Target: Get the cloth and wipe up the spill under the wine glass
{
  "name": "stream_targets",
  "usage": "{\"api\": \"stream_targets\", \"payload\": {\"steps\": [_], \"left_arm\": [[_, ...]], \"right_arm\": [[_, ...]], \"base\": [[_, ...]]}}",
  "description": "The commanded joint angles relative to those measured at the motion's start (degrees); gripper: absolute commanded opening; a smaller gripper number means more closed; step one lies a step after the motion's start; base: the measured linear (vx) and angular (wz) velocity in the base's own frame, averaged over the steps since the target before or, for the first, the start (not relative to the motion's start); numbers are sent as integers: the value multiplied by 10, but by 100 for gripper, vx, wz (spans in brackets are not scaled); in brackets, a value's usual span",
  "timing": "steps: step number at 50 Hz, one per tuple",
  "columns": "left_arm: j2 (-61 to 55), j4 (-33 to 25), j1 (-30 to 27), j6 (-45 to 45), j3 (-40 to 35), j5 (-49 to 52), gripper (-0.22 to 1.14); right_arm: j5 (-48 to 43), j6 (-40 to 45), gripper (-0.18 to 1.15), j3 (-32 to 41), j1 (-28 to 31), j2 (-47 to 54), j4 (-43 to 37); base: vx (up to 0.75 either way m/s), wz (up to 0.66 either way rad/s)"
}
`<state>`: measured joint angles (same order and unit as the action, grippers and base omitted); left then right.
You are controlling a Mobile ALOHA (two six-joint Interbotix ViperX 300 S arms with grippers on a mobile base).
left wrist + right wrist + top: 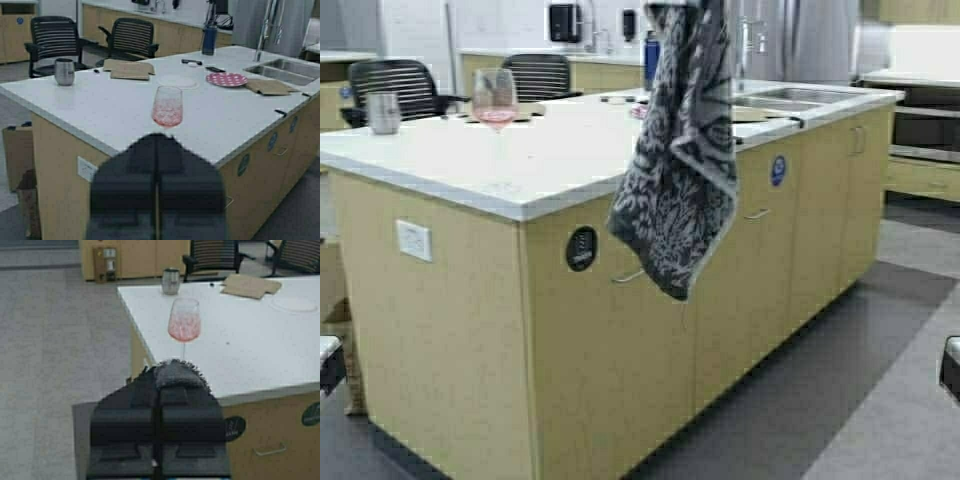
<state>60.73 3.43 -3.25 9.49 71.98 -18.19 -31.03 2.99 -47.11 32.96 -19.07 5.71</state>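
The dark grey-black cloth with a white floral pattern and a pale edge band (pixel 678 170) is seen hanging in the air in the high view, draped down in front of the long edge of the white countertop (pixel 460 160), its lower corner level with the yellow cabinet doors (pixel 620 330). In the right wrist view a bunched fold of it (pixel 172 375) is pinched between the closed black fingers of the right gripper (pixel 159 390), which is held off the near corner of the counter.

The tall clear stemmed wine glass with pink liquid in its bowl (pixel 495 98) is stood upright on the countertop, well apart from the cloth and toward the left end. Any spill beneath it cannot be made out.

The left gripper (pixel 157 165) is held short of the counter edge, pointed at the glass; its fingers are pressed together with nothing between them.

Further back, a squat steel tumbler (pixel 383 112) is placed near the far left corner. Flat brown cardboard pieces (pixel 129 69), a red polka-dot plate (pixel 227 79) and a steel sink (pixel 285 71) are also seen, with two black mesh chairs (pixel 54 40) behind the counter.
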Motion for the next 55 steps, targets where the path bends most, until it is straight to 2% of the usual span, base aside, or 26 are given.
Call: {"api": "stream_targets", "payload": {"steps": [1, 6, 14, 22, 38, 44, 55], "left_arm": [[-146, 2, 1, -1, -55, -63, 2], [-250, 3, 12, 7, -89, -120, 2], [-379, 3, 66, 11, -126, -187, 2], [-449, 1, 99, 11, -127, -208, 2], [-557, 1, 114, 10, -118, -236, 2], [-617, -4, 158, 11, -125, -263, 2], [-738, -81, 236, -11, -182, -332, 2]], "right_arm": [[-10, -3, 6, 16, 2, -14, 1], [-11, -2, 6, 16, 2, -13, 2], [-11, -4, 6, 9, 2, -15, 0], [-12, -2, 6, -4, 2, -22, 0], [-15, -2, 6, -4, 2, -23, 0], [-15, -2, 6, -4, 2, -23, 1], [-23, -2, 6, -4, 2, -25, 0]], "base": [[12, 16], [13, 16], [15, 10], [19, 5], [20, 7], [20, 9], [21, 13]]}}
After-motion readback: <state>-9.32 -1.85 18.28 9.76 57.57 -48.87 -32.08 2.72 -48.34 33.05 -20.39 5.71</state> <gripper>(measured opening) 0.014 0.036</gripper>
